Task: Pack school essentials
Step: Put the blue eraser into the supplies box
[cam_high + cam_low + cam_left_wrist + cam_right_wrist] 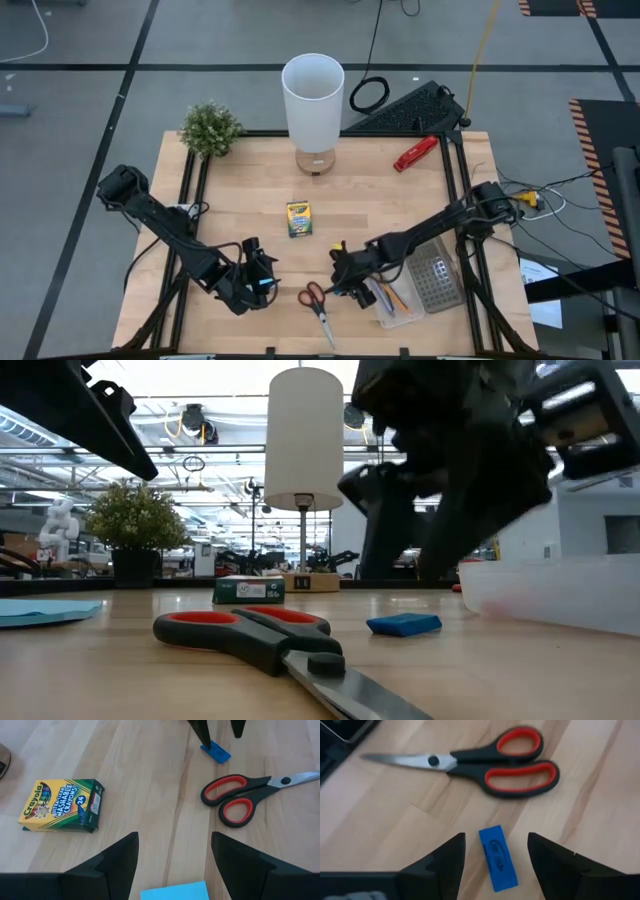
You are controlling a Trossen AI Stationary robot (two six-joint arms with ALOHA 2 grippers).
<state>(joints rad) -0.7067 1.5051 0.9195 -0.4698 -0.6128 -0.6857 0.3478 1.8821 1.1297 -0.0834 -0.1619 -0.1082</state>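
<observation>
A small blue eraser (498,858) lies flat on the wooden table. My right gripper (496,838) hovers over it, open, with one finger on either side and not touching it. Red-handled scissors (318,304) lie just beyond, near the front edge. My left gripper (172,845) is open at the front left above a blue sticky-note pad (175,892), which lies on the table between its fingers. The yellow-green crayon box (298,218) lies flat mid-table. A clear box (400,297) holding pencils and pens sits at the front right.
A white lamp (312,98) stands at the back centre, with a small green plant (210,128) at the back left. A red stapler-like tool (415,153) lies at the back right. A grey perforated tray (435,275) lies beside the clear box.
</observation>
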